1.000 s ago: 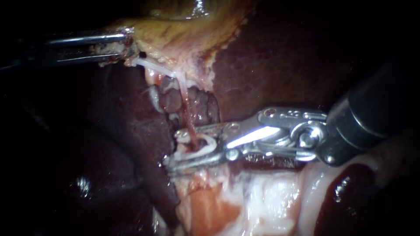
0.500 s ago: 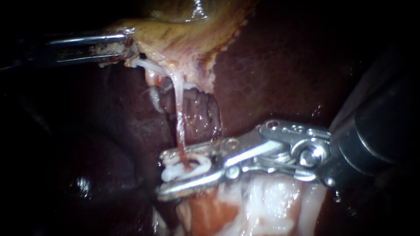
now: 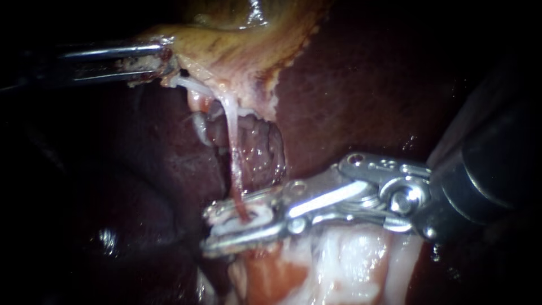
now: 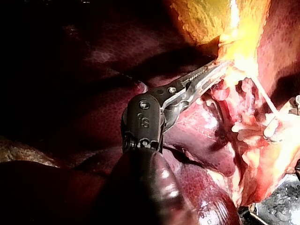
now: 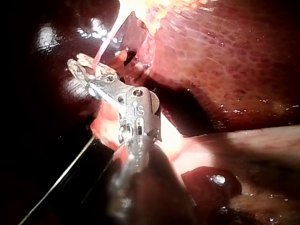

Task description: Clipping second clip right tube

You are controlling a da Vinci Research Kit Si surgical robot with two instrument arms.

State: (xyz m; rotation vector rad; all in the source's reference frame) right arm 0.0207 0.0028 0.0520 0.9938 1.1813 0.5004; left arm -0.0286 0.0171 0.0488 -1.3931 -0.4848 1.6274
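Observation:
A thin pale tube [image 3: 231, 147] runs taut from the yellowish gallbladder [image 3: 226, 45] down into the jaws of my right instrument [image 3: 212, 229]. Those jaws stand partly open around a white clip [image 3: 240, 219] that wraps the tube's lower end. In the right wrist view the tube [image 5: 105, 44] enters the jaws of the right instrument [image 5: 82, 70] from ahead. My left instrument [image 3: 161, 59] is shut on the gallbladder's edge and holds it up. The left wrist view shows the left instrument [image 4: 213, 72] gripping the same yellow tissue [image 4: 211, 18].
Dark red liver [image 3: 361, 85] surrounds the field on both sides. Pale white and pink tissue [image 3: 339, 260] lies under the right instrument's jaws. Raw dissected tissue [image 3: 254, 147] sits behind the tube. The right instrument's dark shaft [image 3: 491, 169] fills the right side.
The right instrument's jaws slid a little lower along the tube, which pulled straight. The jaws then narrowed on the white clip. The left instrument has not moved.

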